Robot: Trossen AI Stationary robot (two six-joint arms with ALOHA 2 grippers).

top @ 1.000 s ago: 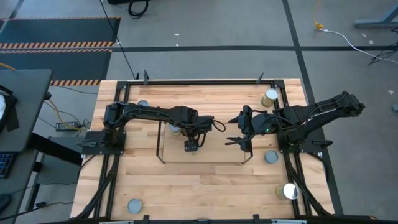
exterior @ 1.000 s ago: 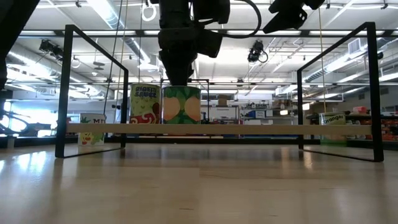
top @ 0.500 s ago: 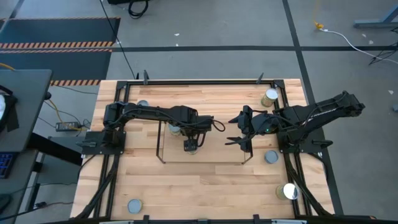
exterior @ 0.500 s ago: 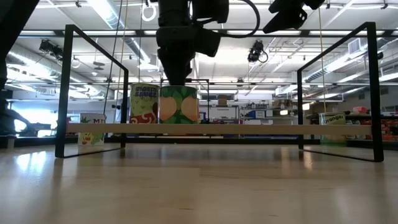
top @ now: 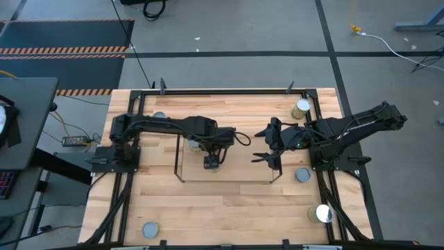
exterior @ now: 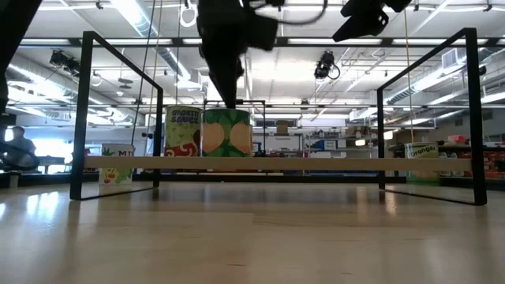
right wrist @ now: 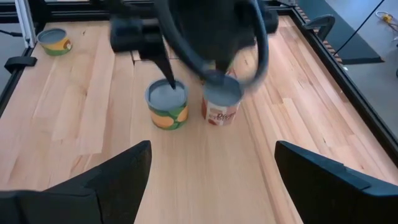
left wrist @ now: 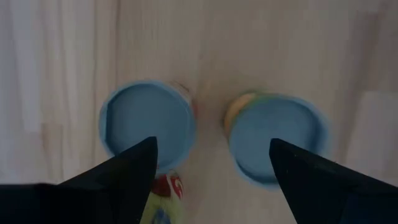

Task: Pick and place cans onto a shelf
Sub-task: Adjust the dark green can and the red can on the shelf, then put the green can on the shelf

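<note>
The shelf [top: 225,161], a low rack of thin dark rods, stands in the middle of the wooden tabletop [top: 229,208]. Three cans stand on its board, side by side near its left end: a green-labelled can [exterior: 227,132] and, just to its left in the low view, a red-and-yellow can [exterior: 183,131] close beside it. A third can, with a red-and-white label, also shows on the rack beside the green-labelled one.

The left gripper [top: 211,162] hangs right above these cans. In its wrist view two round tops lie between and beyond its dark fingers [left wrist: 124,174], and the jaws are spread wide and hold nothing.

The right gripper [top: 267,150] waits near the right end of the shelf, above the tabletop, its jaws also released and empty.

Other cans stand loose on the tabletop: a far-right can [top: 302,107] by the corner, a right-side can [top: 302,175] outside the shelf's right end, a shiny-topped can [top: 322,214] at the near right, a near-left can [top: 149,229], and a far-left can [top: 159,117] behind the left arm.
</note>
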